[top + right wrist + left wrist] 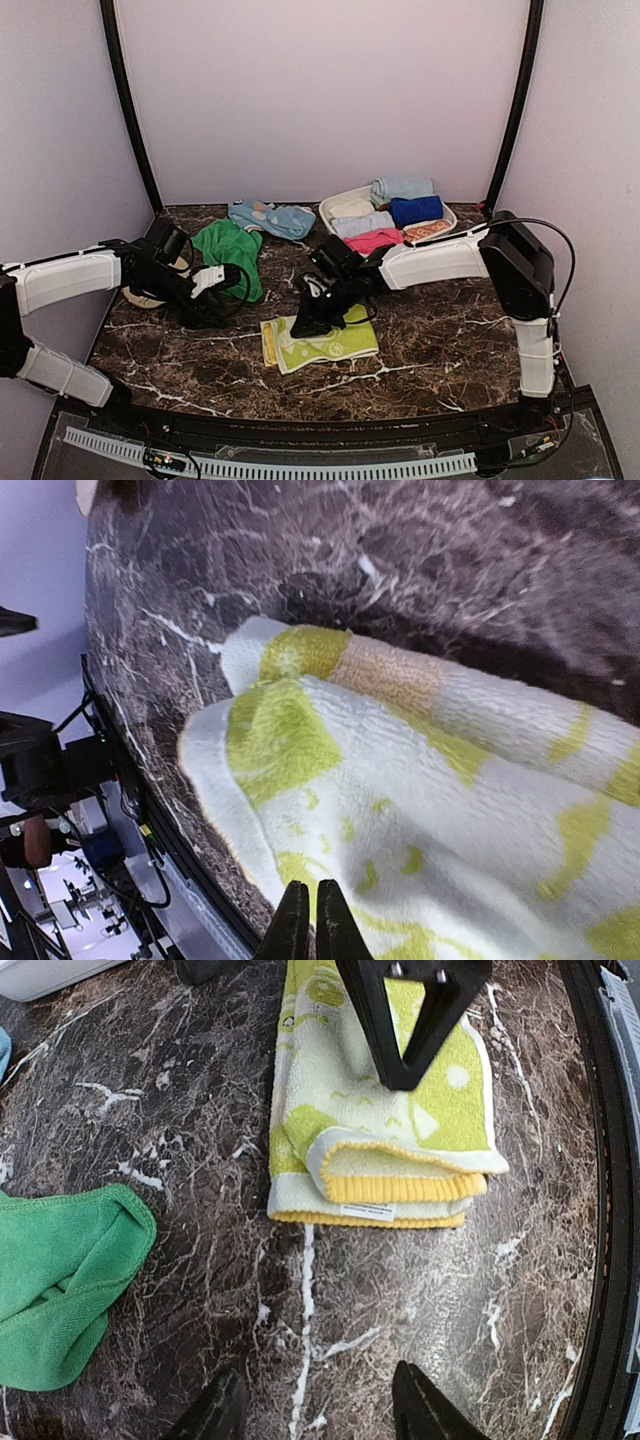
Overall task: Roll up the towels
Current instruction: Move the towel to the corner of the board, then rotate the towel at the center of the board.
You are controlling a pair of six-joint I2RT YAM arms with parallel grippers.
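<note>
Two towels: both lie on the dark marble tabletop [430,340]. The green towel [232,255] sits left of and behind the lime towel [322,343], with bare marble between them.
Left pincer [318,1415]: open, fingers spread with nothing between them. It hovers over the marble left of the lime towel, facing that towel's yellow-hemmed end and not touching it.
Green towel: crumpled in a loose heap, on the far side of the left pincer from the robot; no pincer touches it.
Lime towel: lies flat and folded. Its left end is doubled back, so a yellow-edged flap rests on top, and a small white label shows at the hem.
Right pincer [305,912]: fingers drawn together to a point, with the tip pressed onto the top of the lime towel, in from its left end. Whether any cloth is nipped between the fingers cannot be told.
Behind the lime towel: a blue cloth [270,217] lies to the left-rear and a white basket [336,203] of rolled cloths to the right-rear.
Hidden or cut off: a tan disc [135,296], far left of the lime towel, is mostly covered by the left arm. From above, the right pincer covers part of the lime towel's far edge. Both wrist views crop the towels at the frame edge.
</note>
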